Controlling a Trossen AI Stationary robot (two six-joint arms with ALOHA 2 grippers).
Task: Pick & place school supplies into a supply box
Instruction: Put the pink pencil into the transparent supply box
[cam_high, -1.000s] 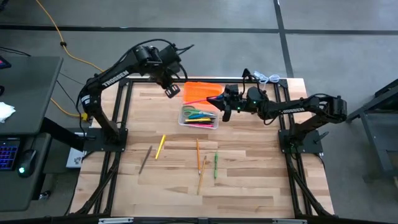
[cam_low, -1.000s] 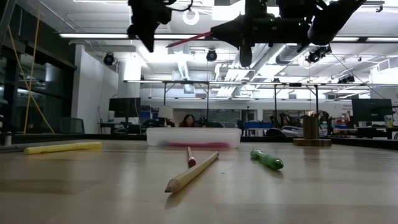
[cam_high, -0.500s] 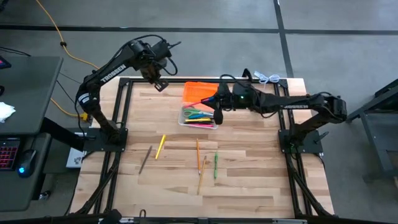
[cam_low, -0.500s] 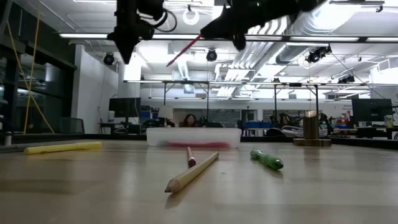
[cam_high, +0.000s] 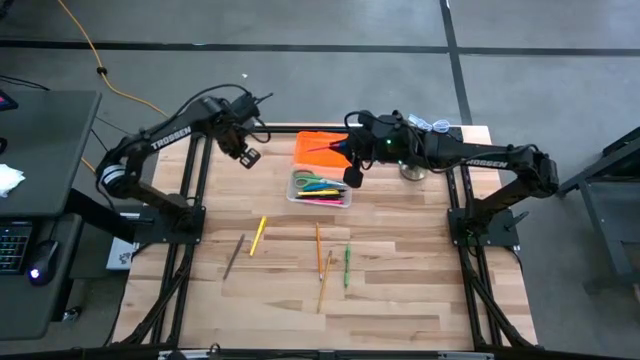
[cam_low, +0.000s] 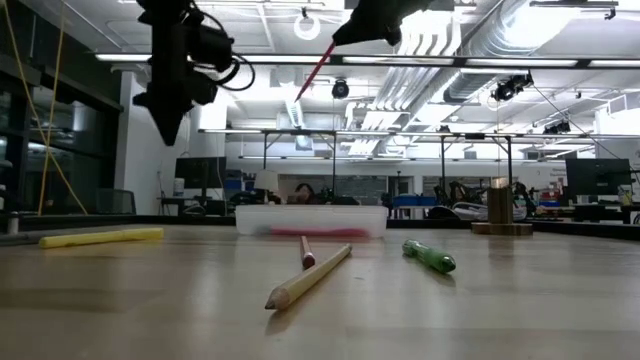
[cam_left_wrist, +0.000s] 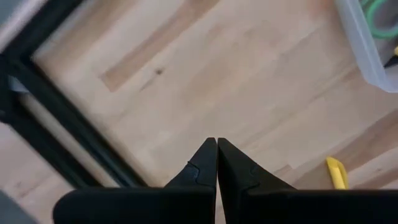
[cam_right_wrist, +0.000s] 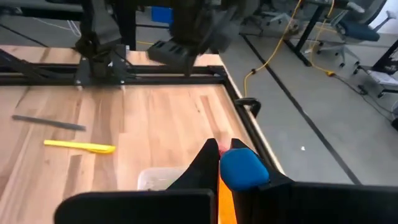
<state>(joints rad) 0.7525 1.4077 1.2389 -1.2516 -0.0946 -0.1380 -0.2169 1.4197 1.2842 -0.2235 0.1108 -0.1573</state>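
The supply box (cam_high: 320, 188) is a clear tub with its orange lid (cam_high: 322, 146) lying open on the far side. It holds green-handled scissors (cam_high: 318, 183) and several pens. My right gripper (cam_high: 340, 150) hangs high over the lid, shut on a thin pink pen (cam_low: 315, 70). My left gripper (cam_high: 250, 155) is shut and holds nothing, above bare table left of the box. Lying flat nearer the front are a yellow marker (cam_high: 257, 235), a dark pencil (cam_high: 233, 256), an orange pencil (cam_high: 319, 248), a wooden pencil (cam_high: 325, 280) and a green pen (cam_high: 346, 266). My right gripper pinches the pink pen near its upper end (cam_low: 335, 42) between its two fingers, coming from the table's right and pointing slightly down. The pen sticks out past the fingertips and slants down toward the table's left, lifted clear above the lid. A blue rounded piece (cam_right_wrist: 242, 168) shows beside the fingers.
A silvery bell-like object (cam_high: 411, 170) stands right of the box, under the right arm. The arms' black frames (cam_high: 190, 180) run along both side edges. Bare wood lies at the near end of the table.
My left gripper has swung from beside the lid toward the table's left edge and come down, staying shut. My right gripper has risen above the box and tipped down from nearly level to pointing slightly down, and the pink pen in it now slants more steeply.
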